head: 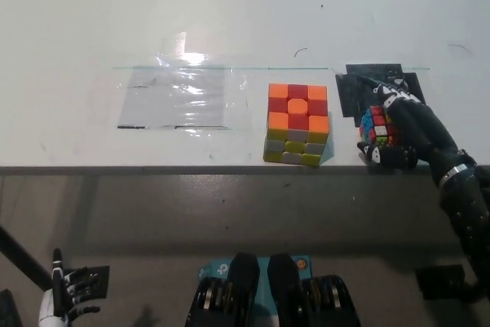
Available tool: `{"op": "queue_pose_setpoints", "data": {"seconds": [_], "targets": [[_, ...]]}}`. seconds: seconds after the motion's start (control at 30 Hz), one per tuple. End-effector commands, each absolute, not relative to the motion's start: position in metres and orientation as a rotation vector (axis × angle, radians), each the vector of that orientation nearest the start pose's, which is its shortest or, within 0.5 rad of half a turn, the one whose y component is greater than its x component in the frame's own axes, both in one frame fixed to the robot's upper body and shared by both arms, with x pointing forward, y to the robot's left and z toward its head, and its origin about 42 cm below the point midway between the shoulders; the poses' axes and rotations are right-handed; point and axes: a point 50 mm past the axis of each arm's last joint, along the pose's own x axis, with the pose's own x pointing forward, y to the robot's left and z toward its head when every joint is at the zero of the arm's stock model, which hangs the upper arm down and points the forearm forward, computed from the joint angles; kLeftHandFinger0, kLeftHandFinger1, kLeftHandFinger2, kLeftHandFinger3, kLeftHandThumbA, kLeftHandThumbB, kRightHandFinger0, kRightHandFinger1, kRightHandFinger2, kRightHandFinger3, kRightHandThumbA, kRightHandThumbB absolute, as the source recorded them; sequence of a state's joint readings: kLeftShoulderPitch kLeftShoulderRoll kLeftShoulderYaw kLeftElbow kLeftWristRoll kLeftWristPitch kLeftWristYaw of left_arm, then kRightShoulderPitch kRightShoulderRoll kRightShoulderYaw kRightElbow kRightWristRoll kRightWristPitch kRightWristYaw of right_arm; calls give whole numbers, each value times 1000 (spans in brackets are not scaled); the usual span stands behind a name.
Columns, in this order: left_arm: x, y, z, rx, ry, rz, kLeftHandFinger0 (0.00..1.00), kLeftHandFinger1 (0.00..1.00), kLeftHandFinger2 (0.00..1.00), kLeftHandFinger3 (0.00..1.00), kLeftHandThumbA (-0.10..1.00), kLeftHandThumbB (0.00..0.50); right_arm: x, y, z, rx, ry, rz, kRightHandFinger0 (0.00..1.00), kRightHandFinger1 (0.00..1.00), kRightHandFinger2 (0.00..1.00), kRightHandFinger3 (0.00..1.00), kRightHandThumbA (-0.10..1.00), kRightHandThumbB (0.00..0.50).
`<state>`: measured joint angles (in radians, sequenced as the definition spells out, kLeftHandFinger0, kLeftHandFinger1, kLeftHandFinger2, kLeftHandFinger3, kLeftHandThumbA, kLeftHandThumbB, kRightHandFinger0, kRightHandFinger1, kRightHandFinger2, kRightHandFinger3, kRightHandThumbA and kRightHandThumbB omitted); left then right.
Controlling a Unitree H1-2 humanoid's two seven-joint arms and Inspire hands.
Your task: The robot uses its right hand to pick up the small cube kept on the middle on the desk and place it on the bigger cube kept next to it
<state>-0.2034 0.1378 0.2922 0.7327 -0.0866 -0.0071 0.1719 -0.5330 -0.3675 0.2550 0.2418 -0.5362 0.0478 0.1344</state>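
Note:
The small multicoloured cube (374, 127) sits near the desk's front edge on a black mat (360, 86). My black right hand (402, 132) is held over it from the right, fingers open over its top and thumb in front, so only the cube's left face and parts of its other faces show. The cube still rests on the desk. The bigger cube (297, 123), orange and red on top with yellow and grey sides, stands just to the left of it, a small gap between them. My white left hand (65, 296) hangs low at the bottom left, below the desk.
A sheet of clear plastic film (180, 97) lies flat on the white desk (230, 13) left of the bigger cube. The desk's front edge (153, 168) runs just below both cubes.

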Motion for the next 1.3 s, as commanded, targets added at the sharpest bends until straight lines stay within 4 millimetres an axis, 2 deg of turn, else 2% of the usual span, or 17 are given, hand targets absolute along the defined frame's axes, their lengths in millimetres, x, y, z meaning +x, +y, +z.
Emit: {"op": "queue_pose_setpoints", "data": {"seconds": [0.0, 0.07, 0.17, 0.23, 0.37, 0.47, 0.5, 0.53, 0.57, 0.63, 0.7, 0.73, 0.87, 1.0, 1.2, 1.23, 1.27], "targets": [[310, 347, -11, -26, 427, 513, 320, 404, 535, 639, 1000, 365, 453, -249, 235, -1038, -260, 254, 1000, 1000, 1000, 1000, 723, 491], [311, 348, -12, -42, 434, 529, 307, 390, 520, 628, 1000, 391, 450, -253, 235, -1043, -246, 261, 1000, 1000, 1000, 1000, 720, 487], [312, 350, -11, -17, 434, 519, 360, 410, 503, 634, 1000, 381, 444, -260, 231, -1064, -217, 281, 1000, 1000, 1000, 1000, 686, 460], [312, 350, -11, -28, 436, 524, 375, 424, 514, 620, 1000, 390, 440, -264, 228, -1106, -179, 308, 1000, 1000, 1000, 1000, 746, 452], [312, 347, -10, -23, 431, 522, 270, 395, 524, 645, 1000, 371, 438, -269, 227, -1274, -105, 376, 1000, 1000, 1000, 1000, 825, 416], [313, 349, -10, -26, 431, 527, 332, 403, 505, 620, 1000, 338, 439, -265, 229, -1334, -63, 403, 645, 1000, 1000, 1000, 753, 401], [312, 350, -10, -19, 427, 524, 326, 387, 493, 614, 1000, 325, 439, -265, 228, -1339, -72, 416, 691, 1000, 1000, 1000, 729, 385], [314, 350, -9, -21, 423, 527, 323, 384, 488, 606, 1000, 343, 440, -264, 230, -1342, -73, 416, 598, 827, 1000, 1000, 687, 349], [314, 350, -9, -22, 423, 529, 321, 382, 484, 597, 1000, 347, 440, -264, 230, -1344, -72, 417, 537, 729, 1000, 1000, 680, 357], [317, 350, -8, -25, 415, 528, 322, 382, 476, 596, 1000, 410, 443, -261, 227, -1362, -84, 404, 608, 737, 997, 1000, 648, 255], [317, 351, -8, -24, 411, 522, 349, 414, 516, 614, 1000, 412, 444, -259, 226, -1349, -98, 391, 385, 451, 714, 1000, 553, 169], [317, 351, -8, -22, 409, 522, 293, 374, 500, 592, 1000, 412, 444, -256, 225, -1353, -115, 378, 246, 316, 598, 1000, 488, 148], [317, 350, -8, -19, 412, 515, 229, 361, 488, 601, 1000, 388, 445, -252, 223, -1351, -139, 364, 0, 44, 362, 1000, 505, 115], [318, 350, -8, -22, 408, 515, 219, 350, 471, 555, 1000, 356, 446, -249, 223, -1346, -147, 361, 3, 45, 357, 1000, 517, 96], [318, 349, -8, -27, 406, 520, 199, 309, 434, 533, 1000, 310, 447, -247, 227, -1317, -198, 337, 0, 0, 158, 1000, 420, 51], [319, 350, -7, -28, 395, 511, 197, 307, 434, 531, 1000, 325, 448, -246, 227, -1318, -227, 317, 0, 0, 104, 1000, 217, 2], [319, 350, -6, -25, 403, 515, 200, 309, 434, 535, 1000, 334, 448, -246, 226, -1318, -253, 298, 0, 0, 91, 1000, -23, 0]]}}
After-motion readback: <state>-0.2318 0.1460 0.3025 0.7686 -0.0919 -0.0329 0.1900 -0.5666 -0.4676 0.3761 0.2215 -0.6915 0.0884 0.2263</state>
